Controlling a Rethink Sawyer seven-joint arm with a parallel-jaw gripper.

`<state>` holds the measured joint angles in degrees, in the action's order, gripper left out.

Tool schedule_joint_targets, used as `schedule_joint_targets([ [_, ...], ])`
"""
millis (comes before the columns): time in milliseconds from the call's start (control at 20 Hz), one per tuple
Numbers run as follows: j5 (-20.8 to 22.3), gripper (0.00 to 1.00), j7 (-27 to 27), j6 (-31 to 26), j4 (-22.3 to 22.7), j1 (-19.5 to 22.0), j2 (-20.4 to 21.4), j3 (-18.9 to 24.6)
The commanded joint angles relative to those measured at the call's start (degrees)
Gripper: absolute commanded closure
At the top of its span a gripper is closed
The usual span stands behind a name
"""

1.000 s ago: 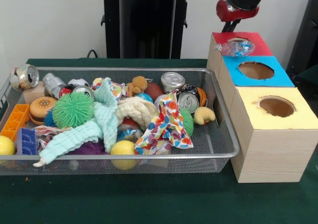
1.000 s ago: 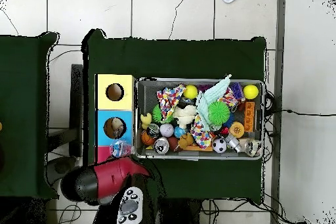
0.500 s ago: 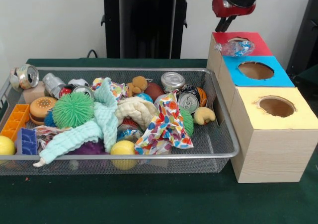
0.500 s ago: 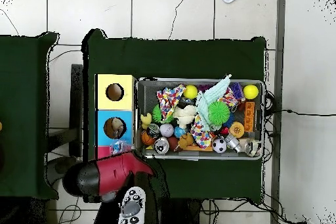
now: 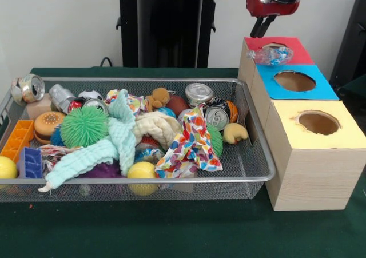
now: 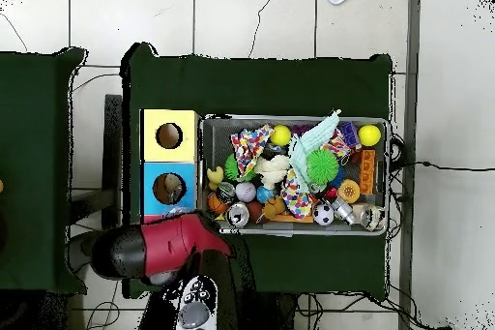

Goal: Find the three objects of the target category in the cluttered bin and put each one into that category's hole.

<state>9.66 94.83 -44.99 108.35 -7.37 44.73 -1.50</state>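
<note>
Lifted a little since a second ago, the gripper [image 5: 261, 28] hangs with fingers closed, holding nothing.
Below it a water bottle [image 5: 270, 55], blue-and-white label unreadable, lies over the red-surround hole [image 5: 273, 46], beside the blue-surround hole [image 5: 294, 81].

One wire-mesh bin [image 5: 251, 172]. Three wood boxes: red-topped [image 5: 297, 51], blue-topped [image 5: 320, 89], yellow-topped [image 5: 349, 135]. One plastic bottle [image 5: 270, 55] shows. At least four drink cans, counting the one at the bin's ten o'clock corner [image 5: 31, 87]. Two yellow balls [image 5: 142, 171], the other at eight o'clock.
</note>
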Motion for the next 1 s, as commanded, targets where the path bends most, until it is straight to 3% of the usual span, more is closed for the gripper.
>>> schedule_joint_targets([
  [50,-1.6,1.00,7.2,-2.0,-5.8,2.1,-0.4,2.0],
  [200,-1.9,1.00,7.4,-1.1,-6.6,2.3,-1.0,2.4],
  [750,1.0,1.00,9.2,7.9,-11.3,2.6,-10.2,1.3],
  [1000,1.3,1.00,9.2,9.2,-12.8,2.8,-12.8,0.7],
])
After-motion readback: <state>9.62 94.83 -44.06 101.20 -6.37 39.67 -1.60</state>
